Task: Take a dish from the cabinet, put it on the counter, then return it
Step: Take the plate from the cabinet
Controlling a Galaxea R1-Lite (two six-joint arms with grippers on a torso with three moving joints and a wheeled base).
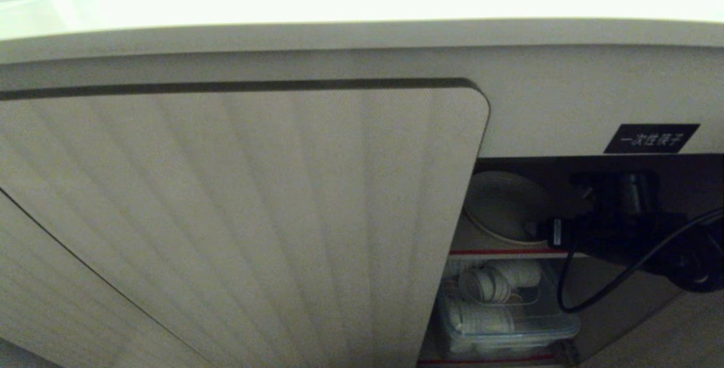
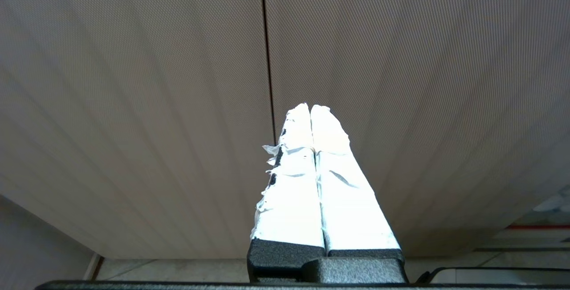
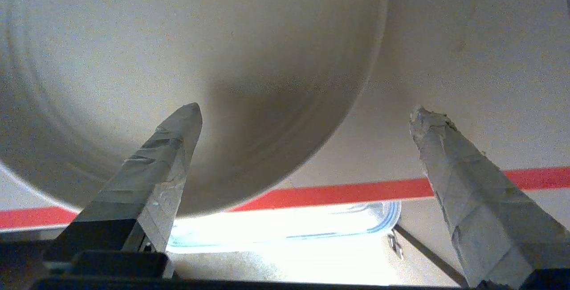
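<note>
Dish (image 3: 187, 58) on cabinet (image 1: 243, 215) shelf, unheld. Right gripper (image 3: 305, 114) at its 5 o'clock rim, wide open, empty. Step: reach-in. Next: straddle rim, close. Left gripper (image 2: 311, 108) parked, pinched together.

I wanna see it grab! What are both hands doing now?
Left gripper: shut, holding nothing.
Right gripper: open, by the dish.

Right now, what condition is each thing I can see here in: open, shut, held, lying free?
cabinet: left door shut, right side open.
dish: lying on the red-edged shelf, not held.
right pincer: open, at the dish's edge, gripping nothing.
left pincer: shut, empty, facing the ribbed door.
clear box: below the shelf, with white items inside.
</note>
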